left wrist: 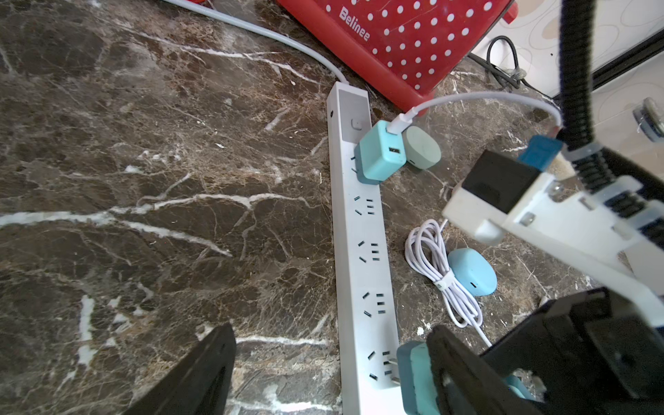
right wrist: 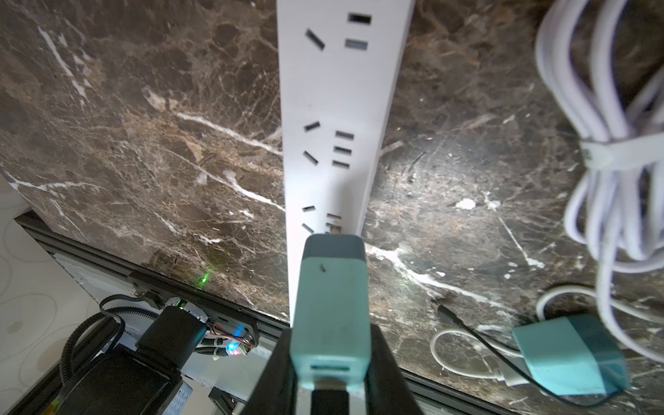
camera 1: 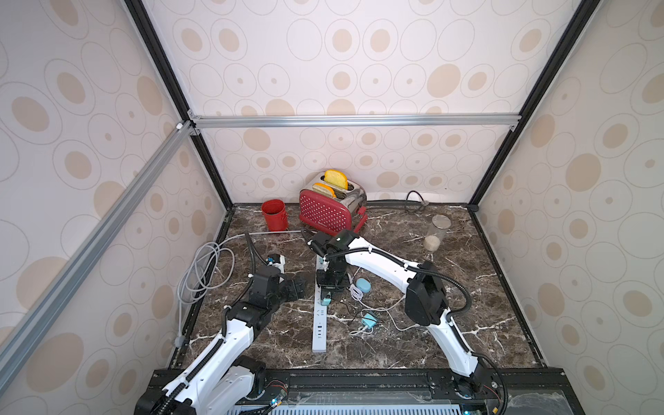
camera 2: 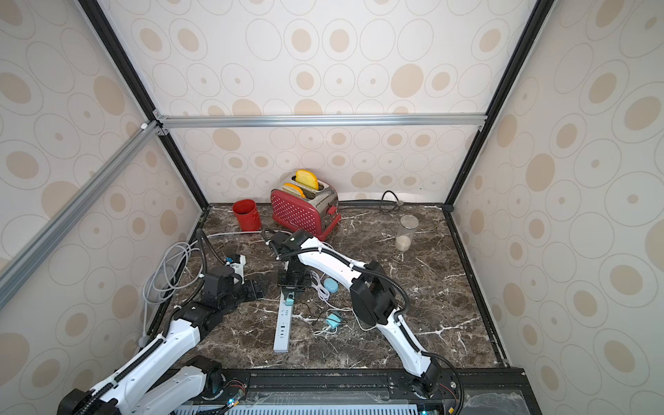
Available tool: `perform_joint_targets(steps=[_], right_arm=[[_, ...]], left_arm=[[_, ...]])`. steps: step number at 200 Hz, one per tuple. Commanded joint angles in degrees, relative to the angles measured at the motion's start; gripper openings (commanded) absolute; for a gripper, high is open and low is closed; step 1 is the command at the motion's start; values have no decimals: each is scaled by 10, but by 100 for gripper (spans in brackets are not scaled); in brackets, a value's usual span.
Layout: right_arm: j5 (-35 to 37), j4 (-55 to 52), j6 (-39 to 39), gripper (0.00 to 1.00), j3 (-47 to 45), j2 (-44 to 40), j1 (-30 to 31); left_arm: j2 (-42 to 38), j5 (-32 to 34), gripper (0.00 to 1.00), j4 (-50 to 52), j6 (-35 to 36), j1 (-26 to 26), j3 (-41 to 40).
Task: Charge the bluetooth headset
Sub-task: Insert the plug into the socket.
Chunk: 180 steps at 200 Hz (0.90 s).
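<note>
My right gripper (right wrist: 332,363) squeezing a teal charger plug (right wrist: 330,287), its prongs at the white power strip (right wrist: 334,90), my left gripper (camera 1: 299,287) open nearby

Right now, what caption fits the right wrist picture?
The right tool holds a teal charger at a socket of the white power strip.

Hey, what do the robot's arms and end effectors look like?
The left arm and right arm have white shells, black joints and black ribbed cable conduit. The left end effector and right end effector are black with flat parallel fingers.
</note>
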State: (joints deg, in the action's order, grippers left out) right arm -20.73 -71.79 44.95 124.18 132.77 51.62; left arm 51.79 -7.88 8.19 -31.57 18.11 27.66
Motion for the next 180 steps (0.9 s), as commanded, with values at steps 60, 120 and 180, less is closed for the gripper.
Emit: perform_joint_targets(steps=[60, 120, 180], right_arm=[[30, -29, 10, 1, 6, 32, -5], [16, -9, 18, 1, 18, 46, -4], [30, -33, 17, 0, 17, 48, -2]], left_arm=[[-9, -1, 86, -7, -3, 1, 1], [-9, -2, 86, -6, -4, 1, 2], [-10, -4, 86, -5, -4, 2, 3]])
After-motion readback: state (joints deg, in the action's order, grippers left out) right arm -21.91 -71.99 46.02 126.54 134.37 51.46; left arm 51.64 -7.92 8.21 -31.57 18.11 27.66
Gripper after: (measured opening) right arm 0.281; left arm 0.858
